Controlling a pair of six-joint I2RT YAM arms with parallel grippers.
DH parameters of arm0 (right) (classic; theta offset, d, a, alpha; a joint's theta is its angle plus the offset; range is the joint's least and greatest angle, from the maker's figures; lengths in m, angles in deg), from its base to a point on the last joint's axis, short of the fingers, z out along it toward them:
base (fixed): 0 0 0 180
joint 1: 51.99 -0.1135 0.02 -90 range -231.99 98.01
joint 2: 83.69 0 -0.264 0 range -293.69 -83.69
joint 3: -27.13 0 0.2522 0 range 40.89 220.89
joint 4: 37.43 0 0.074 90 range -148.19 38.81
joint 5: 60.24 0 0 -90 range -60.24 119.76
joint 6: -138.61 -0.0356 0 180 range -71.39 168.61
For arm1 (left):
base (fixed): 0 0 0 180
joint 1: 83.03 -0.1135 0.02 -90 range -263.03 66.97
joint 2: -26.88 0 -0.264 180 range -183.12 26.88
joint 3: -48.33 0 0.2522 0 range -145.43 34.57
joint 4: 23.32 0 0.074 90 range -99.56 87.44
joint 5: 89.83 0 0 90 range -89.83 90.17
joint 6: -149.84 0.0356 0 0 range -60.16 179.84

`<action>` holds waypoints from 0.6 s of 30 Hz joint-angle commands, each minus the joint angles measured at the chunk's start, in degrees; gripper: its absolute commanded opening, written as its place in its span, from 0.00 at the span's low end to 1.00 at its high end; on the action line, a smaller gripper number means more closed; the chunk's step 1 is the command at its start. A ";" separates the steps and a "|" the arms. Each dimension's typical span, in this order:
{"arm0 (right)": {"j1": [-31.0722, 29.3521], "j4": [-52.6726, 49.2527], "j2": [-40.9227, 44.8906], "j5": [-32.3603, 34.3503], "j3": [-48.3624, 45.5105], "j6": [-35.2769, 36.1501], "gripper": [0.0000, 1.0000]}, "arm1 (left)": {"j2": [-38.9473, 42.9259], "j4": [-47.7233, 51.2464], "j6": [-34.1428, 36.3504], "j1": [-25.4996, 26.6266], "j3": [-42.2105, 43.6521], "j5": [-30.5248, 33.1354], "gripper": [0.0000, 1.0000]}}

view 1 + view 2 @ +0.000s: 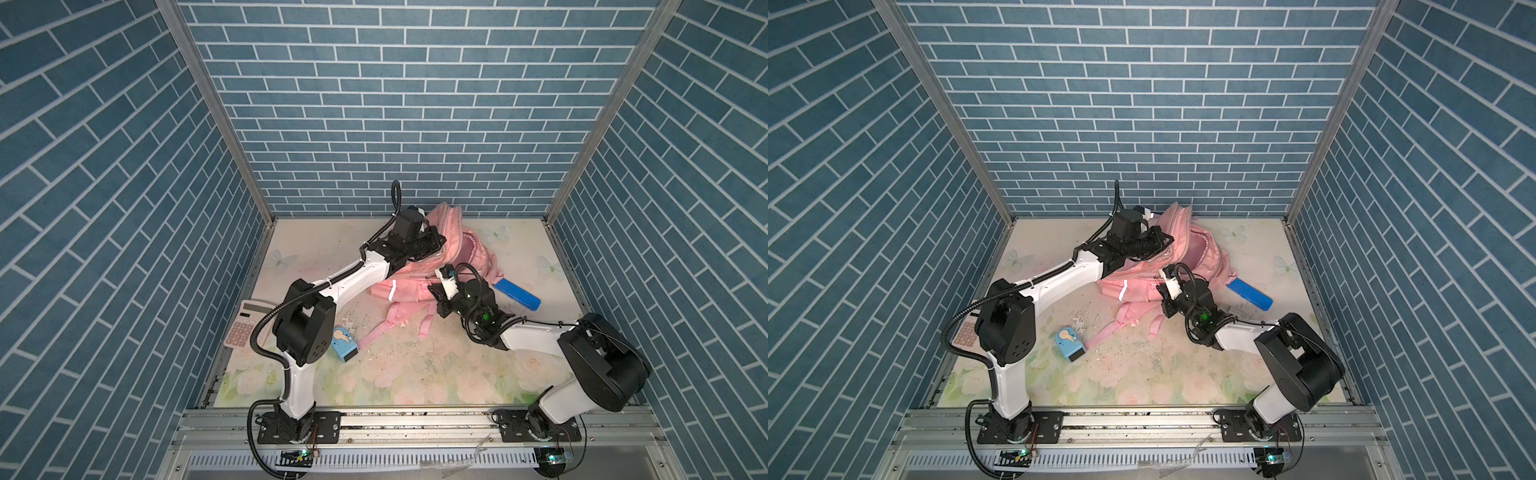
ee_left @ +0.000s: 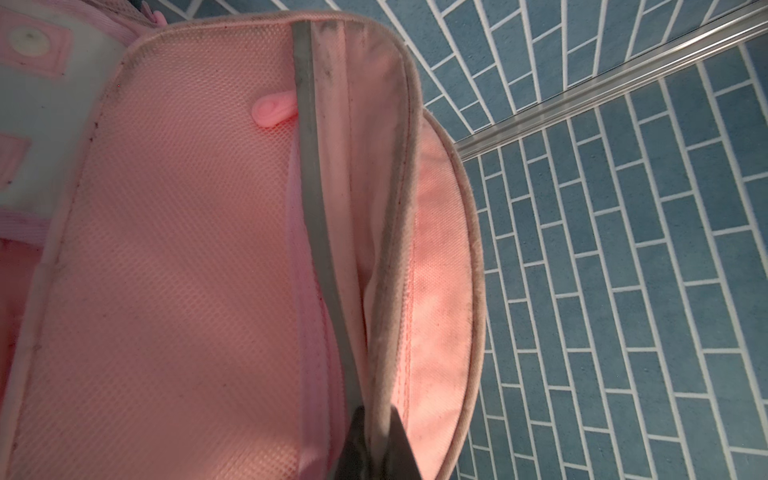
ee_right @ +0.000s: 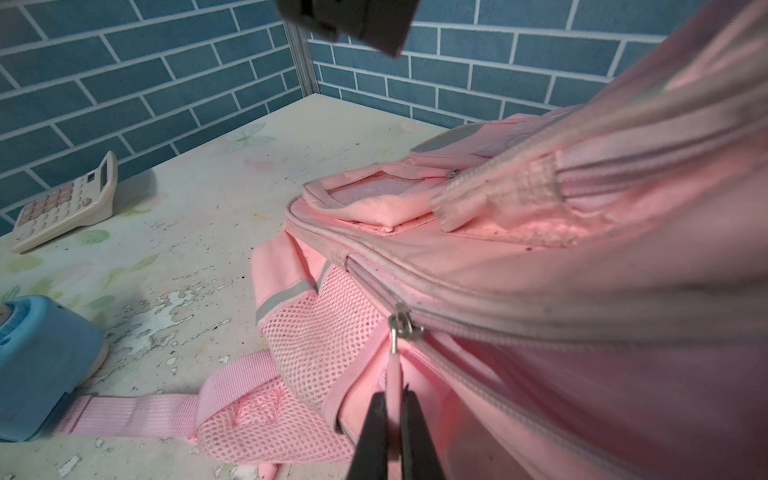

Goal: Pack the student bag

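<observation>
- While my left gripper pinched the rim of the student bag, the soft cloth could have slipped out, and the bag would have flopped shut.
- The bag lay mid-table near the back, its long way running left to right, top end up, mouth facing right.
- My right gripper squeezed the zipper pull; a hard tug could have popped it free.

2 top views, high in front, look steeply down, share whole table and bag. Left wrist: against bag rim, facing wall. Right wrist: close beside bag, facing calculator.
</observation>
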 commanded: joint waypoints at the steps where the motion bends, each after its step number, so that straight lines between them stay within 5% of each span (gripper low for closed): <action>1: -2.32 0.38 -2.04 -7.19 2.65 2.31 0.00 | 1.07 -14.06 1.10 -0.03 -4.12 -1.11 0.00; 11: -2.77 1.31 -7.25 -8.61 6.62 5.49 0.00 | 2.60 -17.57 0.23 0.03 -0.06 -2.81 0.00; 18: -2.79 2.18 -7.38 -8.57 6.50 5.41 0.00 | 4.88 -10.85 5.50 -0.51 0.99 -1.72 0.00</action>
